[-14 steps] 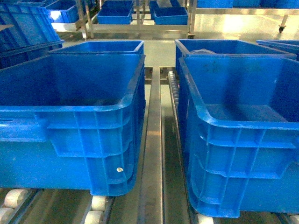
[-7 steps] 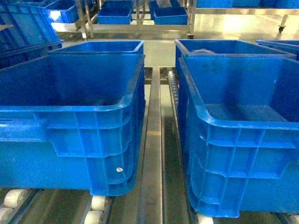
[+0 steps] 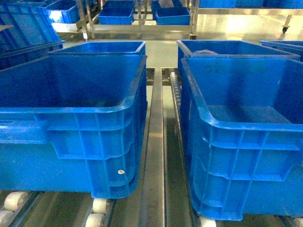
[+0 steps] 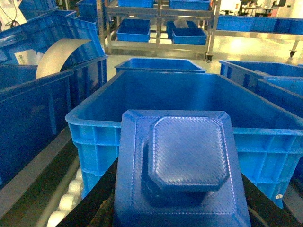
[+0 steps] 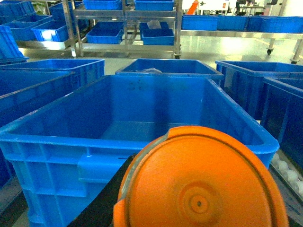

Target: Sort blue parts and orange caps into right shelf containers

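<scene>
A blue part [image 4: 187, 156], square with a raised eight-sided top, fills the lower middle of the left wrist view. My left gripper [image 4: 180, 210] is shut on it, with a black finger [image 4: 92, 201] showing beside it. It is held short of the near rim of a deep blue crate [image 4: 94, 120]. In the right wrist view an orange cap [image 5: 203, 184] with a paler rim sits close to the camera, and my right gripper [image 5: 199, 208] is shut on it before another blue crate [image 5: 61, 137]. The head view shows both crates, left [image 3: 71, 113] and right [image 3: 246, 127], but neither gripper.
A metal rail [image 3: 154, 156] runs between the two crates, which rest on white rollers [image 3: 14, 201]. More blue crates [image 3: 102, 47] stand behind them, and steel racks [image 5: 125, 19] with smaller blue bins stand at the back. A pale curved sheet [image 4: 59, 54] sticks up from the crate at far left.
</scene>
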Motion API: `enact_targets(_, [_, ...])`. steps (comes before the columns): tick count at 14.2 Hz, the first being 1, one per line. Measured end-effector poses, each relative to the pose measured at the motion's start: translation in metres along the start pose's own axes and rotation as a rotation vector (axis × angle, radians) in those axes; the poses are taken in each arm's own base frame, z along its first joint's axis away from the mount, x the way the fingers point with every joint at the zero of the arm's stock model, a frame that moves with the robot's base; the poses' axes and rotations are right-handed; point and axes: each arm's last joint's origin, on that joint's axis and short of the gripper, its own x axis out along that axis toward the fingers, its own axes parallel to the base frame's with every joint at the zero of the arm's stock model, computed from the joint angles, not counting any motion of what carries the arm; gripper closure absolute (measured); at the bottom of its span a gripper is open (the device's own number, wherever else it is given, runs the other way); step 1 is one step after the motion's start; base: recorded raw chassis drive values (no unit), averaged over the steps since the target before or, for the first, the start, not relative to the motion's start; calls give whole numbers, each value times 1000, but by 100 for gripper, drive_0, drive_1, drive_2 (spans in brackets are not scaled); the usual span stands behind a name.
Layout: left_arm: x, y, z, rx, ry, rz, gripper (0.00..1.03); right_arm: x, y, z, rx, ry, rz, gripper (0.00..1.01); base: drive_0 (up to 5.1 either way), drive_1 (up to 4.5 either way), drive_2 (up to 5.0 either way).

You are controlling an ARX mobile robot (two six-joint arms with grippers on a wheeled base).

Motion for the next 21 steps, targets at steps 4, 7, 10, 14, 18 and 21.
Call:
enact_targets(4, [14, 2, 8, -9, -50, 157, 60, 7, 9, 18, -93, -7, 88, 58, 0, 0, 0])
enact_targets(7, [60, -3, 44, 1, -130, 65, 60, 39, 15, 51, -100, -106, 102, 58, 0, 0, 0])
enact_targets(10, [158, -15, 56, -19, -51, 7, 60, 126, 19, 74, -103, -133, 52, 58, 0, 0, 0])
enact_targets(14, [234, -25, 43, -48, 59, -4, 29, 198, 15, 36, -83, 77, -32, 31, 0, 0, 0])
enact_targets(18, [213, -19, 50, -62, 27, -15, 5, 189, 13, 50, -63, 2, -9, 4, 0, 0, 0])
enact_targets(21, [201, -19, 55, -62, 20, 14, 5, 182, 11, 51, -93, -3, -90, 3, 0, 0, 0])
